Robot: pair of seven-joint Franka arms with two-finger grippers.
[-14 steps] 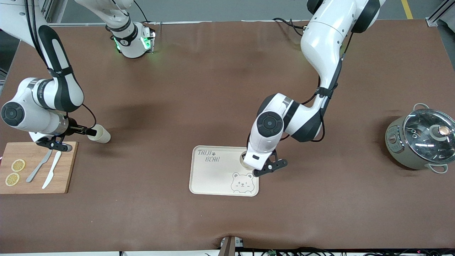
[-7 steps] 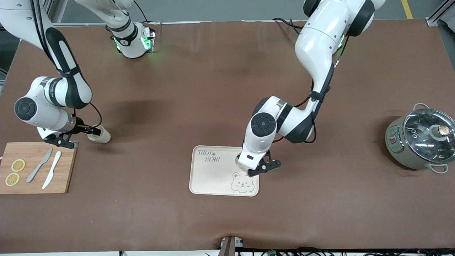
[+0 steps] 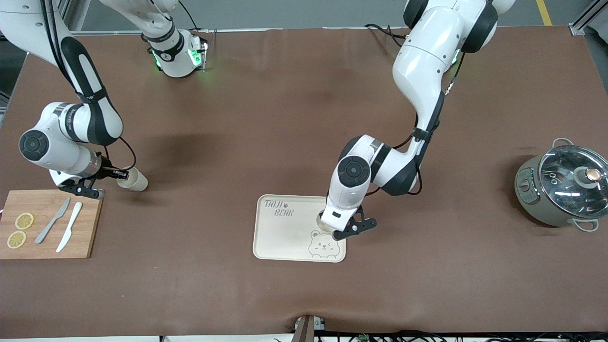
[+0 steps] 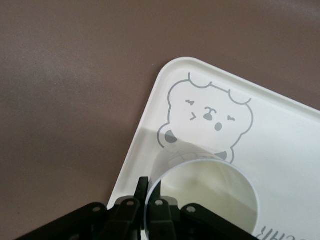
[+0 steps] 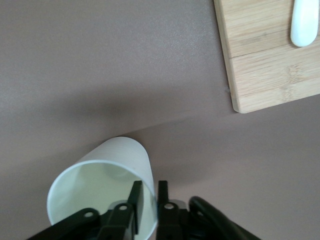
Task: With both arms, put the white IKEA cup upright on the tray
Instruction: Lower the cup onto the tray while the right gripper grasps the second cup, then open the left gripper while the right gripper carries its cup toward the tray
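Note:
Two white cups show. One cup [image 3: 321,220] [image 4: 210,192] stands upright over the cream tray [image 3: 285,237] [image 4: 285,125], just above the bear drawing. My left gripper [image 3: 328,223] [image 4: 149,184] is shut on its rim. I cannot tell whether this cup rests on the tray. The other cup [image 3: 136,181] [image 5: 117,160] stands upright on the table beside the cutting board, mouth toward my right gripper [image 3: 124,176] [image 5: 149,184]. That gripper has one finger inside the mouth and one outside, closing on the cup's wall.
A wooden cutting board [image 3: 47,247] [image 5: 270,60] with a grey knife [image 3: 52,227], a white knife [image 3: 70,232] and lemon slices [image 3: 23,221] lies at the right arm's end. A lidded pot [image 3: 563,190] stands at the left arm's end.
My right gripper's fingers are closing onto the rim of the cup beside the cutting board. The left arm has carried its cup a little toward the bear drawing, over the tray.

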